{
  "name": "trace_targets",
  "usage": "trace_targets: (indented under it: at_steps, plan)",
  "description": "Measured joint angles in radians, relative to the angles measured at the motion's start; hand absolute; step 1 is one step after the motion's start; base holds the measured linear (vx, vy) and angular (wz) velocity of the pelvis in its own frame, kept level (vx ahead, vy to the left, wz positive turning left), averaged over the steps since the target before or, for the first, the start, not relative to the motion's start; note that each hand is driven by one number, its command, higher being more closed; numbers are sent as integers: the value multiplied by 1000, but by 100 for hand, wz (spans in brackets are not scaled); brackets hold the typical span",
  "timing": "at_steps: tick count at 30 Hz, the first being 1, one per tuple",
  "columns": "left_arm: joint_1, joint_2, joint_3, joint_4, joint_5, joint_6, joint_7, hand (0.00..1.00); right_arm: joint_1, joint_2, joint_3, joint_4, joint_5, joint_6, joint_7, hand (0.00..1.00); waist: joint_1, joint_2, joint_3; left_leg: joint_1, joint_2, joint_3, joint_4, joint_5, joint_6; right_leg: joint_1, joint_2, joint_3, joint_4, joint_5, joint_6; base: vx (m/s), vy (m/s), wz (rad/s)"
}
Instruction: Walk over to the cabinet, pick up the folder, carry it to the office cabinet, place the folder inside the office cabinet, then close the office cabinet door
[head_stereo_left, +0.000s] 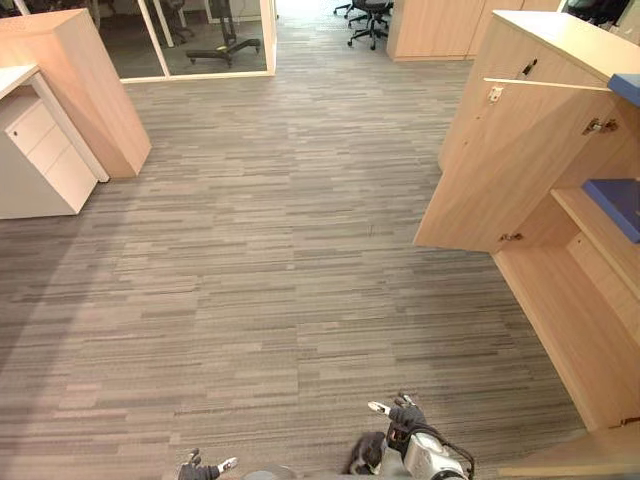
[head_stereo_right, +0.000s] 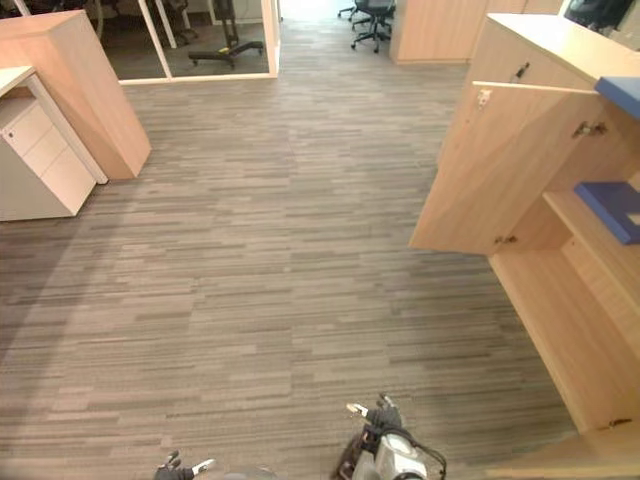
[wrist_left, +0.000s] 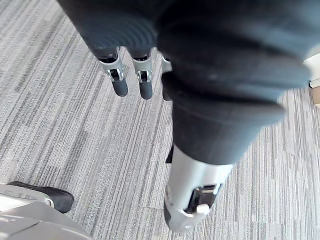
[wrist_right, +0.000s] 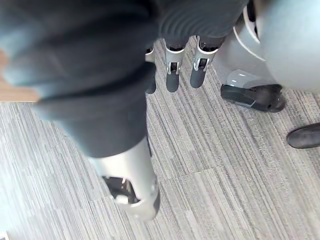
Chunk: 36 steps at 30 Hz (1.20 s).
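The office cabinet (head_stereo_left: 560, 300) stands at the right with its wooden door (head_stereo_left: 500, 170) swung open toward the room. A blue folder (head_stereo_left: 615, 203) lies flat on a shelf inside it. Another blue item (head_stereo_left: 625, 87) rests on the cabinet's top at the right edge. My left hand (head_stereo_left: 200, 467) hangs low at the bottom edge, well away from the cabinet. In the left wrist view its fingers (wrist_left: 120, 82) are straight over bare carpet and hold nothing. My right hand (head_stereo_left: 405, 415) hangs at the bottom right of centre, its fingers (wrist_right: 172, 75) relaxed and empty.
A white drawer unit (head_stereo_left: 40, 160) and a tall wooden cabinet (head_stereo_left: 85, 80) stand at the far left. A glass partition (head_stereo_left: 210, 40) and office chairs (head_stereo_left: 368, 20) lie at the back. Grey striped carpet (head_stereo_left: 260, 250) spreads between me and the open door.
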<state>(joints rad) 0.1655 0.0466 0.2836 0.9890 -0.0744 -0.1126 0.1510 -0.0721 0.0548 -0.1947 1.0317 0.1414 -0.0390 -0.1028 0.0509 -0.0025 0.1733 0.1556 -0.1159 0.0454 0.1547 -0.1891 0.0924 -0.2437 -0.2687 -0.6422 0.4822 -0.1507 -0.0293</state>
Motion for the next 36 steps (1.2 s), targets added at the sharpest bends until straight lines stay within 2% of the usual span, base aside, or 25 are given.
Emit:
trace_targets:
  at_steps: [3, 4, 5, 6, 8, 9, 11, 13, 16, 17, 19, 21, 22, 23, 24, 25, 26, 27, 28, 30, 32, 33, 34, 35, 36]
  plan:
    - [6, -8, 14, -12, 10, 9, -3, 0, 22, 4, -2, -20, 0, -1, 1, 0, 1, -7, -5, 9, 21, -4, 31, -77, 0, 1, 7, -50, -58, 39, -60, 246, -102, -1]
    - [9, -14, 21, -18, 24, 12, -4, 0, 26, 9, -10, -21, 0, -1, 2, 0, 1, 8, -13, 24, 54, -5, 35, -112, -23, 21, 34, -76, -55, 48, -76, 416, -179, -2]
    - [10, -25, 39, -18, 36, 16, -9, 0, 29, 9, -17, -20, 3, 0, 3, 0, -6, 21, -29, 20, 103, -6, 58, -142, -50, 36, 79, -98, -60, 20, -85, 448, -197, 1]
    - [13, -29, 52, -17, 35, 17, -14, 0, 36, 13, -18, -20, 6, 1, 3, 0, -7, 24, -36, 16, 121, -10, 91, -153, -67, 42, 99, -103, -64, -3, -80, 489, -223, 16]
    - [-6, -47, 122, -21, 29, 20, -25, 0, 47, 16, -21, -21, 26, 3, 2, 0, -11, 20, -31, -82, 170, 3, 415, -157, -110, 114, 154, -112, -93, -44, -91, 556, -258, -9]
    - [0, -65, 167, -20, 9, 21, -25, 0, 55, 16, -21, -21, 39, 4, 6, 0, -8, 35, -31, -157, 222, 6, 701, -89, -204, 198, 206, -89, -134, -62, -90, 604, -194, -56]
    - [4, -71, 192, -17, -12, 21, -28, 0, 55, 17, -22, -6, 39, 6, 13, 0, -1, 37, -30, -240, 259, 25, 929, -65, -245, 268, 240, -28, -167, -80, -86, 461, -37, -88]
    - [8, -71, 208, -13, -20, 22, -28, 0, 43, 16, -45, 21, 39, 8, 14, 0, 5, 25, -22, -301, 276, 47, 997, -72, -232, 310, 256, 41, -214, -81, -78, 455, 57, -107]
    - [29, -83, 232, 3, -61, 23, -27, 0, 13, -1, -70, 88, 40, 14, 12, 0, 32, 22, -9, -409, 293, 34, 941, -111, -167, 398, 266, 196, -297, -67, -56, 461, 142, -154]
    - [45, -84, 231, 4, -77, 23, -25, 0, 0, -8, -81, 117, 40, 16, 12, 0, 40, 17, -3, -449, 276, -24, 848, -126, -152, 430, 257, 252, -314, -63, -48, 450, 287, -148]
    - [55, -82, 232, 2, -97, 21, -24, 0, -12, -10, -88, 140, 39, 16, 11, 0, 61, -3, 9, -478, 243, -129, 633, -125, -159, 467, 224, 334, -335, -67, -7, 459, 358, -139]
    - [58, -87, 249, 2, -116, 19, -19, 0, -10, -10, -87, 138, 38, 15, 10, 0, 60, -11, 13, -504, 234, -275, 331, -72, -178, 500, 174, 406, -353, -98, 70, 420, 442, -99]
    - [59, -90, 254, 2, -125, 18, -15, 0, -6, -10, -85, 138, 38, 15, 9, 0, 60, -11, 12, -504, 236, -308, 270, -55, -179, 512, 161, 421, -351, -112, 93, 482, 541, -80]
    - [65, -85, 255, 2, -139, 16, -9, 0, 10, -5, -74, 135, 39, 12, 8, 0, 67, -22, 8, -501, 226, -298, 274, 64, -244, 536, 124, 447, -347, -133, 125, 518, 560, -79]
    - [66, -74, 255, -1, -152, 10, -2, 0, 13, 8, -57, 137, 38, 12, 8, 0, 76, -41, -7, -508, 189, -282, 316, 120, -258, 538, 89, 478, -348, -132, 123, 516, 543, -70]
    - [59, -68, 255, -6, -159, 3, 2, 0, 10, 14, -39, 140, 39, 14, 16, 0, 73, -61, -13, -518, 179, -268, 346, 94, -249, 536, 75, 484, -348, -115, 100, 504, 489, -46]
    - [37, -64, 258, -6, -162, -4, 8, 0, 8, 14, -51, 137, 35, 16, 17, 0, 76, -71, -20, -525, 159, -251, 386, 53, -227, 522, 52, 488, -330, -59, 87, 469, 451, -40]
    - [34, -65, 277, -4, -164, -4, 9, 0, 8, 15, -58, 138, 35, 16, 15, 0, 81, -79, -35, -513, 151, -207, 408, 31, -208, 499, 20, 521, -299, -13, 100, 450, 443, -50]
    - [35, -66, 288, 2, -166, -4, 10, 0, 8, 15, -62, 138, 35, 16, 15, 0, 82, -79, -42, -499, 143, -183, 414, 17, -195, 494, 5, 541, -287, 11, 101, 410, 434, -78]
    - [36, -60, 296, 30, -168, -3, 15, 0, 17, 13, -101, 138, 35, 17, 20, 0, 76, -84, -75, -424, 104, -106, 402, -13, -145, 451, -78, 610, -202, 103, 107, 419, 438, -89]
    - [42, -61, 290, 30, -165, -1, 15, 0, 29, 6, -116, 137, 34, 18, 24, 0, 76, -76, -90, -373, 70, -76, 367, -27, -121, 376, -129, 638, -82, 155, 79, 284, 355, -78]
    - [44, -62, 284, 32, -160, 0, 14, 0, 41, 5, -142, 137, 34, 20, 25, 0, 72, -72, -96, -322, 47, -37, 319, -30, -96, 302, -176, 647, 40, 212, 12, 192, 304, -73]
    - [45, -60, 271, 34, -156, -1, 11, 0, 51, 4, -169, 117, 35, 25, 26, 0, 59, -62, -94, -269, 32, -8, 274, -29, -70, 236, -214, 639, 172, 231, -34, 171, 280, -62]
    - [45, -58, 270, 36, -156, -1, 7, 0, 51, 4, -177, 107, 40, 25, 27, 0, 49, -58, -93, -245, 25, 2, 256, -25, -64, 212, -229, 619, 245, 209, -55, 143, 215, -40]
    - [45, -56, 266, 40, -151, -1, 1, 0, 52, 3, -177, 93, 50, 24, 28, 0, 30, -54, -91, -183, 20, 10, 211, -21, -56, 178, -244, 547, 342, 175, -68, 106, 135, -23]
